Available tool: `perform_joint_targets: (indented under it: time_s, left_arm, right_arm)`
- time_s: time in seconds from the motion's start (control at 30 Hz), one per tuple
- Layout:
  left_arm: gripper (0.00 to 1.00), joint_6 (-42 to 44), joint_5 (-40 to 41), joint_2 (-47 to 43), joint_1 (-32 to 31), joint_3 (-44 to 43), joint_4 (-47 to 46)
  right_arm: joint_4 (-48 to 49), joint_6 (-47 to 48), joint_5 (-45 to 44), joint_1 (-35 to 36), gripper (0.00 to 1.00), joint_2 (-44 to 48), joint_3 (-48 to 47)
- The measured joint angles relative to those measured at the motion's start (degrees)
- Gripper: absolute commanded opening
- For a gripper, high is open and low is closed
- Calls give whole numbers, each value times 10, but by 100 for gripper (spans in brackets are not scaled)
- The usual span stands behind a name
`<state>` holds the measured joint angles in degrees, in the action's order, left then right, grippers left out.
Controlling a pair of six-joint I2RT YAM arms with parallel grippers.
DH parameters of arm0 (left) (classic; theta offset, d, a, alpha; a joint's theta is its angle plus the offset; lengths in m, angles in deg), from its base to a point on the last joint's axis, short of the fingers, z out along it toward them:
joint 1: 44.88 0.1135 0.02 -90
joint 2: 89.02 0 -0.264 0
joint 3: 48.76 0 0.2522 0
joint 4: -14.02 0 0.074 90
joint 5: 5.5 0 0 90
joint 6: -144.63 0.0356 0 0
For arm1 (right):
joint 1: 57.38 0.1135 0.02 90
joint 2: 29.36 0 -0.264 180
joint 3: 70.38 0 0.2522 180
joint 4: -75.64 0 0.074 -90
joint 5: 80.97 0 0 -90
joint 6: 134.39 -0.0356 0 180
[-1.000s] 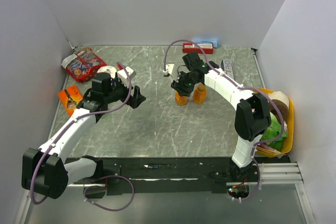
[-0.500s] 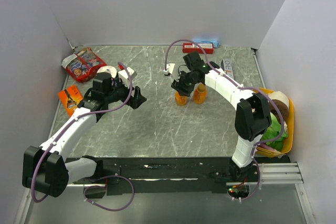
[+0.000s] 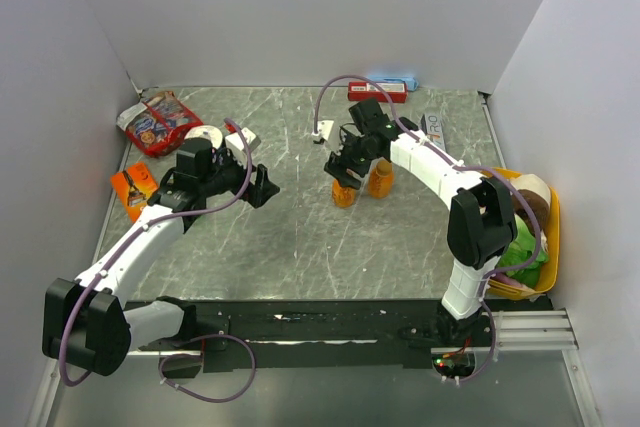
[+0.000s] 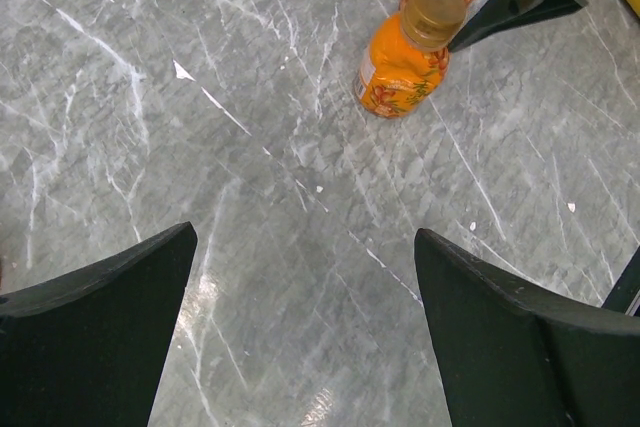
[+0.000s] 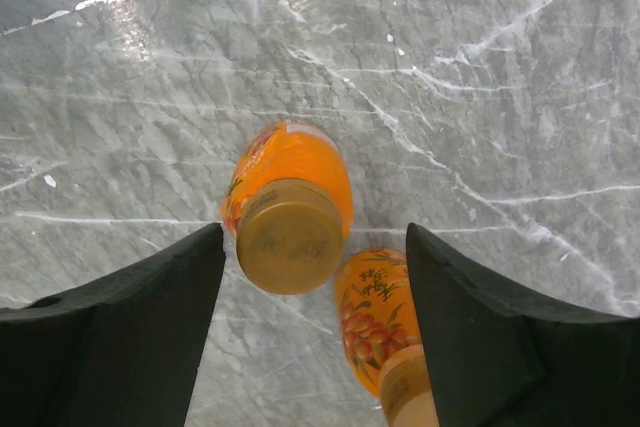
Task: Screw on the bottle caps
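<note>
1. Orange bottles point(image 3: 380, 183) stand together, well to the left of the bowl point(image 3: 554, 215), upright so their necks face up.
2. Tan caps point(image 5: 289, 245) sit on both necks. How tight they are cannot be told.
3. Spread wide, the right gripper point(image 5: 312, 237) straddles the bottle farther from the bowl, probably poised to twist its cap.
4. Also spread and empty, the left gripper point(image 4: 305, 247) hovers even farther from the bowl, likely keeping clear.
</note>
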<state>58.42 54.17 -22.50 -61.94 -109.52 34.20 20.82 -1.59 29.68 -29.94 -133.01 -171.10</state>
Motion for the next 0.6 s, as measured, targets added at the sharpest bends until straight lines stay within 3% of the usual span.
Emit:
perform_joint_targets:
  time_s: [0.4, 0.5, 0.6]
  left_arm:
    - [96, -7, -2, 0, 0, 0, -26]
    - [96, -16, 8, 0, 0, 0, -36]
    - [96, -18, 18, 0, 0, 0, -54]
  right_arm:
    - [-8, -49, 103, 0, 99, 49, -12]
    - [29, -123, 78, 3, 99, 106, -12]
    - [67, -200, -5, 16, 99, 159, -12]
